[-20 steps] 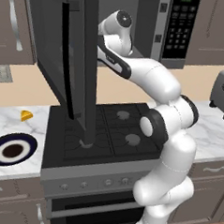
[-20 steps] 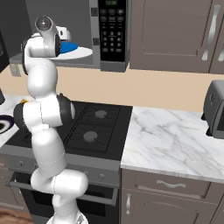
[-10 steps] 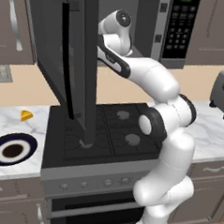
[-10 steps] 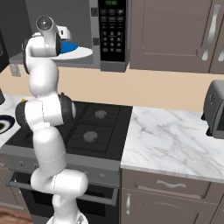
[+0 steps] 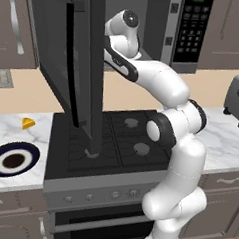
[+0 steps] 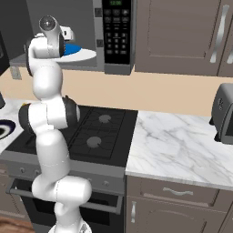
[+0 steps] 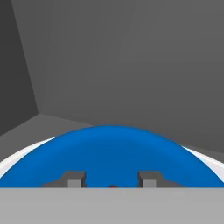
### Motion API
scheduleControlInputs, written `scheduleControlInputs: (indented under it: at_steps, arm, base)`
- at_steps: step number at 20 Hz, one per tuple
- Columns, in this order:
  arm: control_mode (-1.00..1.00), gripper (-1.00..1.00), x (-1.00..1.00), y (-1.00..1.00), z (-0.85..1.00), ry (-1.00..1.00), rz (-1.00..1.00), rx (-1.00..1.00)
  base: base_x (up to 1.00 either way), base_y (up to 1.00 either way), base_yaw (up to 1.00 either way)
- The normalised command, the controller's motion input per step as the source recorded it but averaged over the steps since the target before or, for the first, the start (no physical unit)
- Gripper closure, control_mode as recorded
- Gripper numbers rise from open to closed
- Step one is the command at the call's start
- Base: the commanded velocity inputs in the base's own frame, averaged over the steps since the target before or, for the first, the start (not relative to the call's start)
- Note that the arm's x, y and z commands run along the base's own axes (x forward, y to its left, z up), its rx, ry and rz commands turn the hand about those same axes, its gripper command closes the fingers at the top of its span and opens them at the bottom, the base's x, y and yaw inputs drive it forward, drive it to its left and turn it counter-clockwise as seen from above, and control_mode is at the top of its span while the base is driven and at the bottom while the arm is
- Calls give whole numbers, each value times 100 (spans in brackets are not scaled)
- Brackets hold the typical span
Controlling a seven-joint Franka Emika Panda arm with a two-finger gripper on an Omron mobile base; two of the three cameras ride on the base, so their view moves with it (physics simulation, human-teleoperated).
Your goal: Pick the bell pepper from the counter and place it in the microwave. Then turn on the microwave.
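The arm [image 5: 163, 89] reaches high and forward, hand [image 7: 112, 180] fingers narrowly parted.

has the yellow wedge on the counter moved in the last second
No. In the left base view the yellow wedge sits on the counter in the same spot, just left of the stovetop and above the plate.

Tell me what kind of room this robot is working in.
A home kitchen, in simulation by the look of it. An open microwave hangs over a black stovetop, a white marble counter runs alongside above brown cabinets, and a silver toaster stands on it.
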Motion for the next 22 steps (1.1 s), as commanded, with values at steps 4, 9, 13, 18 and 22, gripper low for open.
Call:
scheduleControlInputs:
  at_steps: [4, 9, 13, 18, 22]
  arm:
    - [-100, -100, 5, 0, 0, 0, 0, 0]
    - [-100, -100, 6, 0, 0, 2, 0, -2]
    - [-100, -100, 0, 0, 3, 0, 0, -1]
    - [-100, -100, -10, 0, 14, -5, 0, -1]
    - [-100, -100, -24, 0, 11, -9, 0, -1]
  base:
    - [0, 0, 0]
    - [0, 0, 0]
    - [0, 0, 0]
    - [0, 0, 0]
    - [0, 0, 0]
